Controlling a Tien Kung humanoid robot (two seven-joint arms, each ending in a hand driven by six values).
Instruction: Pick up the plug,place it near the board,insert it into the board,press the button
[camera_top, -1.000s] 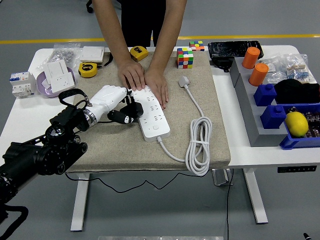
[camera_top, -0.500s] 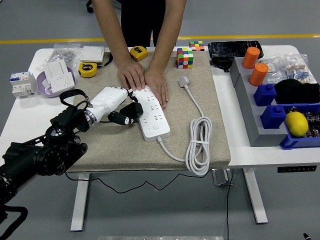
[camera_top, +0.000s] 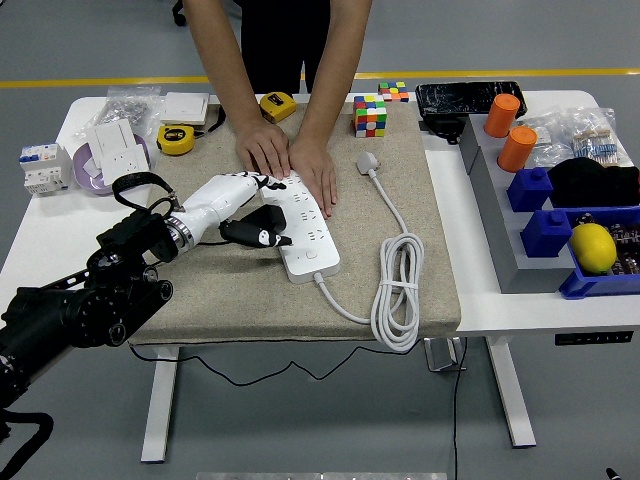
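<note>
Releasing the plug (camera_top: 262, 228), the robot's left hand (camera_top: 228, 197) has its white fingers opened around the black body at the near-left edge of the board (camera_top: 301, 222), the white power strip lying on the burlap mat (camera_top: 300, 290).

The plug sits over the strip's left rim, apparently touching it, though whether its pins have found a socket cannot be told from this view. Its long axis lies roughly level, running from the hand toward the strip, with the free end pointing right and a little toward the near edge. The step in hand looks to be the release: pick-up and carry are done, though whether the seating is done too is not clear. If it is, the next move would call for drawing the hand back from the plug; the button still waits after that.

Beyond the plug, a person's two hands (camera_top: 290, 160) press flat on the far end of the strip, steadying it. The strip's own white cable (camera_top: 397, 290) trails off its near end and coils to the right of it. No right arm of the robot shows.
</note>
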